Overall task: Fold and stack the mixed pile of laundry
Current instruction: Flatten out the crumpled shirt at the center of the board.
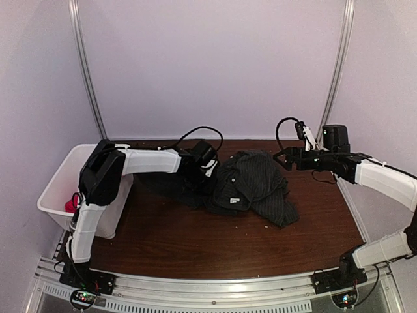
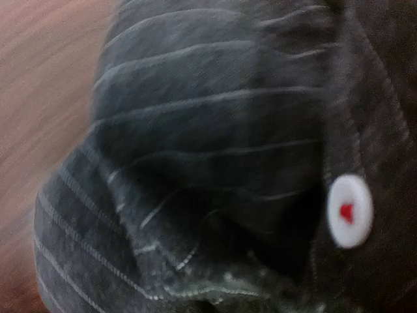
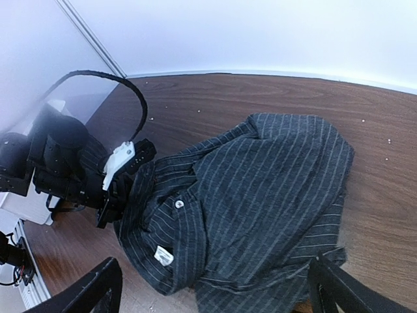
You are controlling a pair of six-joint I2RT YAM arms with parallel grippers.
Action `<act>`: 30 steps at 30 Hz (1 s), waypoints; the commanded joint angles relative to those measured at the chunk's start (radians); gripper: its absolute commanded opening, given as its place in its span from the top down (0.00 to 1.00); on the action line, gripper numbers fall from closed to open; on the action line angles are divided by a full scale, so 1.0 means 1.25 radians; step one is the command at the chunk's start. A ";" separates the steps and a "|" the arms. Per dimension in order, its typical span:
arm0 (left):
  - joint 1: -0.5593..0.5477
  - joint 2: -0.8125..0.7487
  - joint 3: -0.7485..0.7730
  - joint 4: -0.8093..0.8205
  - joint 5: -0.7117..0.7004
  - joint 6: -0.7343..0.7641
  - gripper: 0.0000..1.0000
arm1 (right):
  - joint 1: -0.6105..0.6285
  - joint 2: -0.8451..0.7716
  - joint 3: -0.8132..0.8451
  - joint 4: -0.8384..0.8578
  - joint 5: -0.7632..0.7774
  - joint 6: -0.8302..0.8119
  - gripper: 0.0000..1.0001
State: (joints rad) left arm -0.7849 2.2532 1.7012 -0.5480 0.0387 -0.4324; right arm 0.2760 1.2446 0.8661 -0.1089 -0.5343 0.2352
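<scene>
The left gripper (image 1: 208, 171) is closed at the left edge of the pinstriped shirt (image 1: 255, 186). Its fingertips are lost in the folds, so I cannot tell whether cloth is pinched. Its wrist view is blurred, filled with striped fabric and one white button (image 2: 350, 210). The shirt lies crumpled in the middle of the desk (image 1: 163, 238), a white label (image 3: 163, 255) showing. The right gripper (image 1: 284, 158) hangs just beside the shirt's far right edge, jaws wide apart, holding nothing. In the white bin (image 1: 52, 189) at the left, a scrap of the red T-shirt (image 1: 70, 207) shows — the rest is hidden behind the left arm.
</scene>
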 commanded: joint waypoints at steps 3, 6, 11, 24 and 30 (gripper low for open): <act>-0.075 0.117 0.323 -0.017 0.151 0.045 1.00 | -0.034 -0.036 -0.003 -0.024 0.021 -0.002 0.00; -0.052 0.064 0.302 -0.009 0.135 0.030 0.93 | -0.038 -0.040 0.005 -0.042 0.021 -0.013 0.00; 0.064 -0.176 -0.055 0.173 0.147 -0.034 0.52 | 0.008 -0.010 0.027 -0.099 0.045 -0.057 0.03; 0.061 -0.284 -0.298 0.151 0.039 -0.042 0.17 | 0.200 0.208 0.150 -0.259 0.379 -0.103 0.05; -0.003 -0.213 -0.274 0.108 -0.049 -0.055 0.15 | 0.221 0.304 0.183 -0.283 0.463 -0.080 0.14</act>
State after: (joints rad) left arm -0.7509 1.9343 1.3380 -0.4042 0.0696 -0.4816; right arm 0.5392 1.5692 1.0546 -0.4152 -0.0895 0.1219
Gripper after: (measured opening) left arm 0.845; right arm 0.888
